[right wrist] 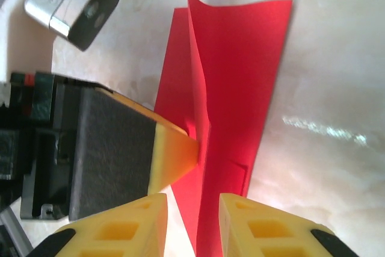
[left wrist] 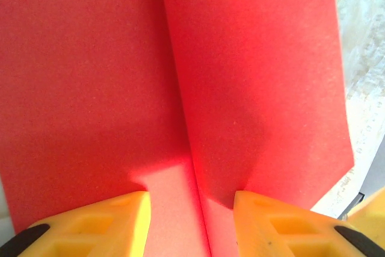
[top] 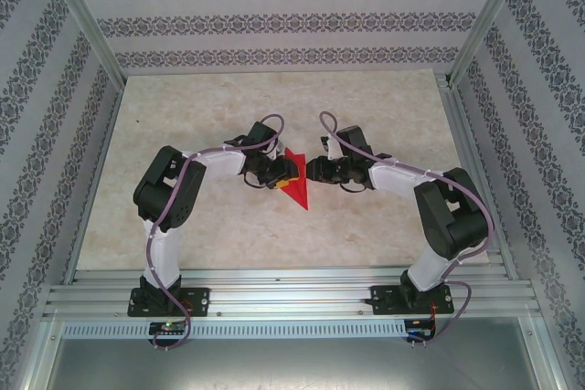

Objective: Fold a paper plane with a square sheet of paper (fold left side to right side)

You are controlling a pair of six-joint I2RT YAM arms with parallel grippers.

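Going left to right in the overhead shot: the left arm [top: 169, 196], black joints with white shells, reaches in toward the middle of the table [top: 366, 107], a pale, marbled, matte slab. The left end effector [left wrist: 191, 206] sits at 9 o'clock of the red paper [top: 297, 191]. Its jaws are parted and not clamping anything, with chunky yellow plastic fingertips [left wrist: 108, 227] down on the sheet either side of a sharp centre crease. Up close the paper looks thin, matte and a bit grainy. It lies mid-table as a narrow creased wedge, point aimed at roughly 5 o'clock. From the right wrist, one flap curls up off the flat layer, and the left finger's black rubbery pad [right wrist: 114, 148] tapers to a yellow tip touching the fold. The right end effector [right wrist: 192, 206] is at 3 o'clock of the paper, released as well. Its jaws stand apart and the paper's near edge runs into the gap, with bare table showing beside it
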